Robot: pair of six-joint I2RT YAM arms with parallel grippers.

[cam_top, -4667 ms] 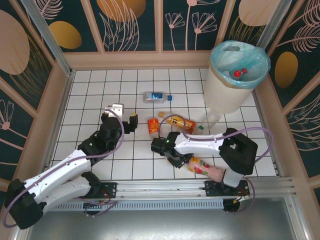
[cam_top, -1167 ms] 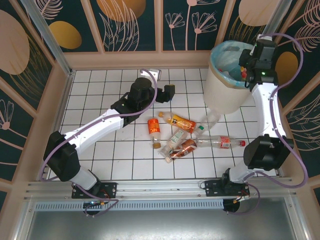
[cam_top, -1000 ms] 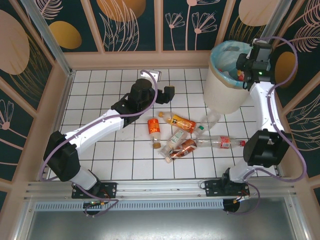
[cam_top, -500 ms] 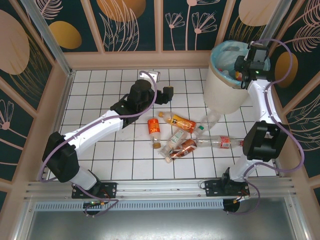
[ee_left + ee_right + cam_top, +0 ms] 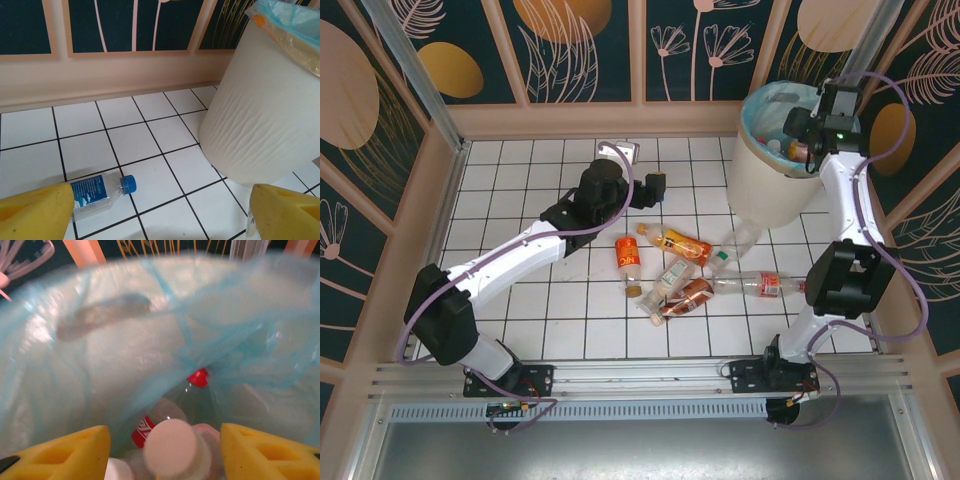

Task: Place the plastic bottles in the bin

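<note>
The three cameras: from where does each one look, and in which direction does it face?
Top external: above and behind the arm bases, looking down on the tiled table; both arms show, left gripper over the tiles, right gripper over the bin.
Left wrist: low above the tiles, facing the back wall and the bin's side; its yellow fingertips show.
Right wrist: above the bin, looking down into it at bottles; its yellow fingertips show.
Shared: top external and left wrist both show the bin's cream wall.

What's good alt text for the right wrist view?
Looking down into the turquoise-lined bin from the right gripper, whose yellow jaws stand apart. A white-capped bottle shows between them, touching neither, with a red-capped bottle lying just beyond it.
</note>
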